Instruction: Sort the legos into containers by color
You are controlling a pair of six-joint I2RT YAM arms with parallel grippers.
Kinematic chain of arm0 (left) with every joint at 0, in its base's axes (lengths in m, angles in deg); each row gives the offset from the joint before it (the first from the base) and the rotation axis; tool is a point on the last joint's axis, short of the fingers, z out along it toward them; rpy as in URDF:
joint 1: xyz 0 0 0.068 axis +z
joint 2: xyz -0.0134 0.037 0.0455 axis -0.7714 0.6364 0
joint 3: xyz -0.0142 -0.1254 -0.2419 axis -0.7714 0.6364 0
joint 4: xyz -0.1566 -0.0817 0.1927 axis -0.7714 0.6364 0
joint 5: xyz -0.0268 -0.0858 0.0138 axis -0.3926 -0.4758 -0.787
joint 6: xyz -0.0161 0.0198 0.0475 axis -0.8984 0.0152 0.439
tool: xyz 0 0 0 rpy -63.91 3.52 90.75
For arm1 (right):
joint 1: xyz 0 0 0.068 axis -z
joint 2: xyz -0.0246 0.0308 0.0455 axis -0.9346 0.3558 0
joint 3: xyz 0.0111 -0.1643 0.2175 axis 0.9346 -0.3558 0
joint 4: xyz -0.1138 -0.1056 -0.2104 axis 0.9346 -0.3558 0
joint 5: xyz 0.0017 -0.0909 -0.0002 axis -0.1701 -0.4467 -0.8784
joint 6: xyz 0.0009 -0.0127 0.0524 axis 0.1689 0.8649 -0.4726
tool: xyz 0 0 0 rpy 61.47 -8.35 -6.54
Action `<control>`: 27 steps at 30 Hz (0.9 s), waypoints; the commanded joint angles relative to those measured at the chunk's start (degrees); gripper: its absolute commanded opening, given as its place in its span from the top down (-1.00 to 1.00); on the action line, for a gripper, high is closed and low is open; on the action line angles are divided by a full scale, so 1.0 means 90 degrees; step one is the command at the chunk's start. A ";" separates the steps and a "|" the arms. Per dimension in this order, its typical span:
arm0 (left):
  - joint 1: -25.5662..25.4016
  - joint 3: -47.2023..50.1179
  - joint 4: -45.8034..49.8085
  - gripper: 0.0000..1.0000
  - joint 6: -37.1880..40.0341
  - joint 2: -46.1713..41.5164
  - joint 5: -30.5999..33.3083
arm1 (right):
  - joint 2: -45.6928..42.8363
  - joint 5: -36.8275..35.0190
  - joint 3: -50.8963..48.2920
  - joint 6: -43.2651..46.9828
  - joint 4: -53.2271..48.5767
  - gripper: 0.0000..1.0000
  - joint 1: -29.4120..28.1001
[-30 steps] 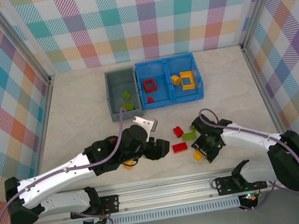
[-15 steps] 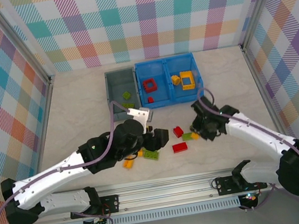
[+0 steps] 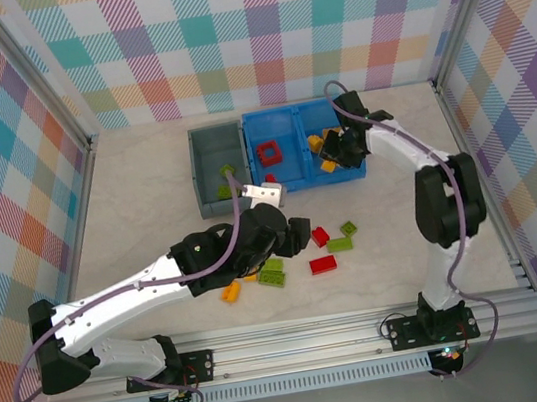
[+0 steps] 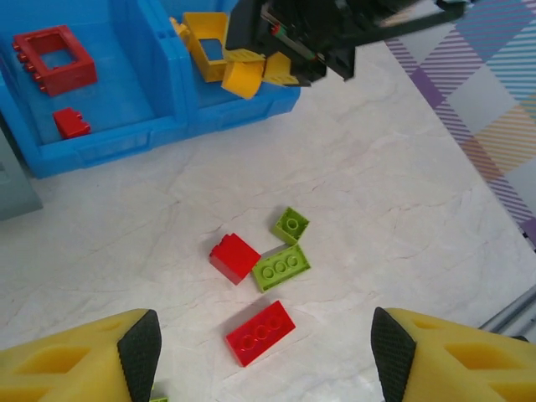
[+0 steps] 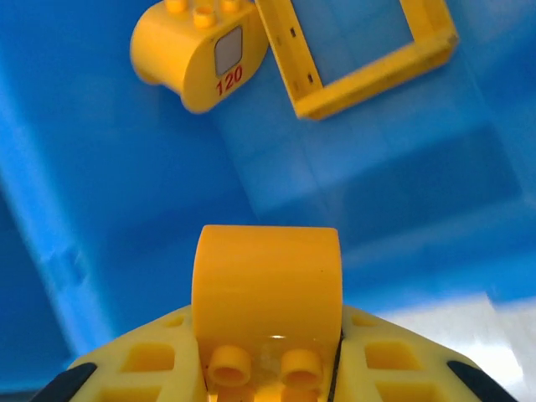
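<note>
Marbled tabletop [image 3: 129, 212], lower centre, is strewn with red, green and orange legos [image 3: 323, 264], some hidden under the wide-open left gripper [image 3: 296, 237]. Higher up, a yellow brick [image 5: 266, 280] is clamped by the right gripper [image 3: 333, 151] over the right compartment of the blue bin [image 3: 311, 181]; plaid walls [image 3: 263, 30] are cropped beyond.

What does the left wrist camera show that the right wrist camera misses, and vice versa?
Left wrist adds loose legos: a red cube brick, a long red brick, a long lime green brick and a small lime green brick; also the left compartment of the blue plastic bin, holding a red square frame and a small red brick. Right wrist adds the 120 print on a yellow curved brick in the bin. Both share the right gripper shut on a plain yellow rounded brick over the right compartment, near the yellow square frame.
</note>
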 commanded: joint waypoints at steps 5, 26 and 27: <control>-0.0070 0.0449 0.0511 -0.38 -0.0405 -0.0187 0.0170 | 0.0949 0.0547 0.0864 0.0629 -0.0368 0.24 0.0167; -0.0082 0.1696 0.0798 -0.52 -0.4679 0.1144 -0.0665 | -0.3561 0.0076 -0.1648 0.1248 -0.0409 -0.41 -0.0525; -0.0081 0.1466 0.1000 -0.60 -0.5056 0.1402 -0.0711 | -0.3940 0.0036 -0.1961 0.1287 -0.0447 -0.42 -0.0601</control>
